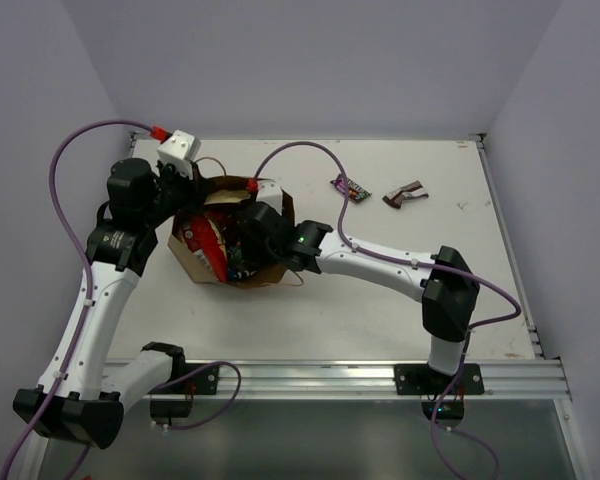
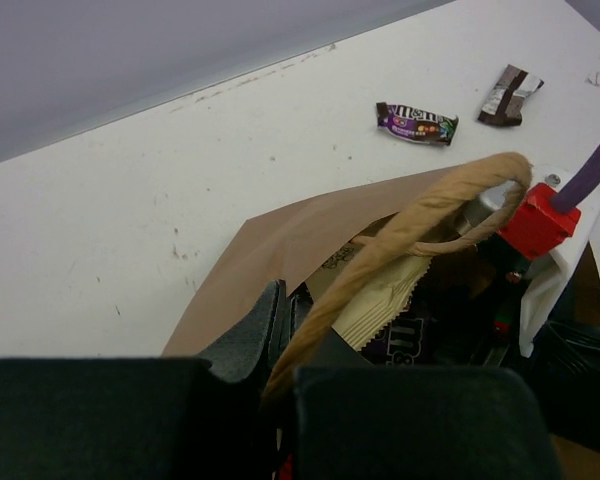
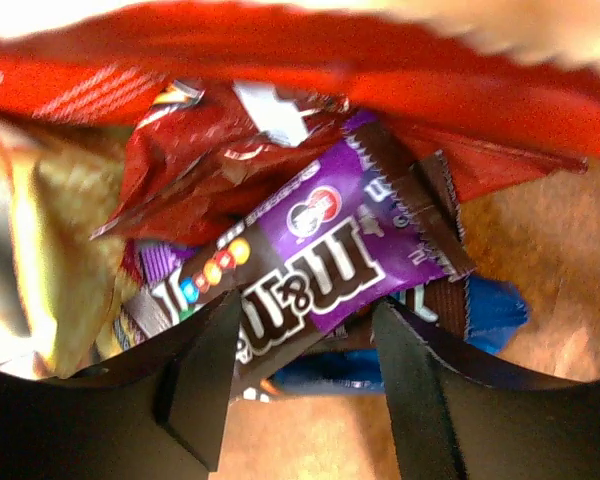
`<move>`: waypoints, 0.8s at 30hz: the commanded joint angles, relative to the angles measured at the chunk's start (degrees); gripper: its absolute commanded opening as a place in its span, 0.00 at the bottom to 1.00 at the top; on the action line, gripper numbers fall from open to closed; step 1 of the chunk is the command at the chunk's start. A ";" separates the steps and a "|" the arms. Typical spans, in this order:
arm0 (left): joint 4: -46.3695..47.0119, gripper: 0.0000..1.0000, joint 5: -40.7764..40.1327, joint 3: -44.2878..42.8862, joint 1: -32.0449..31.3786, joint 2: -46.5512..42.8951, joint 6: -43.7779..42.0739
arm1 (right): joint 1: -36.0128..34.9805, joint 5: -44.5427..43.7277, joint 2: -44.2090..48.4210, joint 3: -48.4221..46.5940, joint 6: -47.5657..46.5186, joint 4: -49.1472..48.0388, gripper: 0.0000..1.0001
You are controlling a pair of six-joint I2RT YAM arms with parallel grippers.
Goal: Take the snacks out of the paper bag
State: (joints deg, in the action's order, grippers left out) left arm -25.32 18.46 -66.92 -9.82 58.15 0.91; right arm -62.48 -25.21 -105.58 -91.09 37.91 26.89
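Brown kraft paper bag [image 1: 265, 268] sits left of centre in the top view, on the white table [image 1: 400, 290], mouth open upward. My left gripper [image 2: 285, 345] is at the bag's upper left rim; in the left wrist view the twisted paper handle [image 2: 420, 215] runs down between its fingers, so these jaws are closed on the handle. My right gripper [image 3: 300, 370] is inside the bag. Its jaws stand apart, one finger [image 3: 205, 385] on each side of the lower end of a purple M&M's packet [image 3: 330, 250]; I cannot tell whether either pad touches the wrapper. Noted around that packet in the right wrist view: a crumpled red chip bag [image 3: 200, 170] above and to its left, a second red bag [image 3: 400, 80] across the top of the frame, a pale yellow packet [image 3: 55, 230] at the left edge, and a blue bag [image 3: 495, 310] at lower right, under the purple one. Two snacks lie outside on the table, right of the bag in the top view and well apart from it: another purple M&M's packet [image 1: 351, 187] and, just beside it, a brown candy bar [image 1: 406, 194].
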 commanded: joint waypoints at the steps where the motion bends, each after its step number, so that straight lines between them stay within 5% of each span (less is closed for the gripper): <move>1: -1.31 0.00 1.32 0.91 -0.02 -0.32 1.64 | 1.66 -2.04 0.90 1.88 4.27 -4.04 0.57; 7: -1.31 0.00 1.32 1.17 -0.02 -0.32 1.55 | 2.71 -1.42 -0.42 1.53 4.63 -5.54 0.40; 12: -1.22 0.00 0.88 1.08 -0.02 0.03 1.55 | 2.80 -1.07 1.16 3.81 3.40 -7.20 0.02; 24: -1.13 0.00 -2.90 0.21 -0.02 1.70 2.61 | 2.71 7.54 17.24 10.31 -3.19 -17.13 0.00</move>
State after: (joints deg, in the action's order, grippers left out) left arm -24.82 17.32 -66.63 -9.82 58.67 1.39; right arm -60.20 -20.45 -95.35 -81.10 37.06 15.31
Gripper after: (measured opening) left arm 0.015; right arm 0.107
